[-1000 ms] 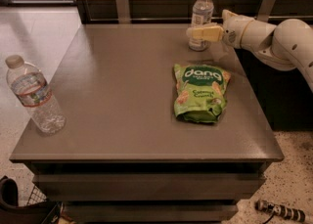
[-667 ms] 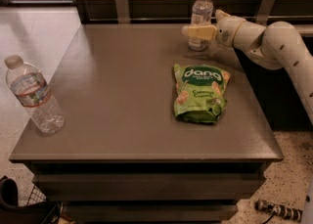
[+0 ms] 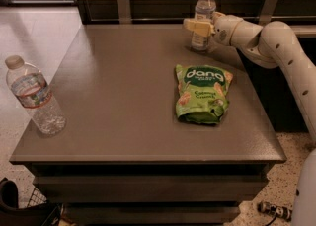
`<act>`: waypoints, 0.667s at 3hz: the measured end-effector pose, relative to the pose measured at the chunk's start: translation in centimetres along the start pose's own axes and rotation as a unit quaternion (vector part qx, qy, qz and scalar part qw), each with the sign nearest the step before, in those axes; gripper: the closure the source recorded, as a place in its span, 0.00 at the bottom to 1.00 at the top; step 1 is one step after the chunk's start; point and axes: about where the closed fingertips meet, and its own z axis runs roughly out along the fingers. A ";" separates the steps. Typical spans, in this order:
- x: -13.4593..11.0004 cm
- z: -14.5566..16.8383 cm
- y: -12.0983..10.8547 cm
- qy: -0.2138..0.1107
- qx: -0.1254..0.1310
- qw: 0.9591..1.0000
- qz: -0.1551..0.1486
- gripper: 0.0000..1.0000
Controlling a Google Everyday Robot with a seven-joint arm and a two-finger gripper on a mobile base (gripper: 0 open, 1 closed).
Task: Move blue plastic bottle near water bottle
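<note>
One end effector, leftward, at blue bottle

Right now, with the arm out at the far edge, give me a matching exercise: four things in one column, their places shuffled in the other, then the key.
Things:
1. blue plastic bottle
2. water bottle
3. green snack bag
4. gripper

Places:
A. lying flat, right of the middle of the table
B. upright at the near left corner
C. upright at the far edge, right side
D. at the end of the arm reaching in from the right, level with the far bottle's body

Pairs: 1-C, 2-B, 3-A, 4-D
</note>
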 end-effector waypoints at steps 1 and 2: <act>0.0 0.3 0.2 0.000 -0.002 1.000 0.000 0.72; 0.1 0.7 0.6 0.000 -0.006 1.000 0.001 1.00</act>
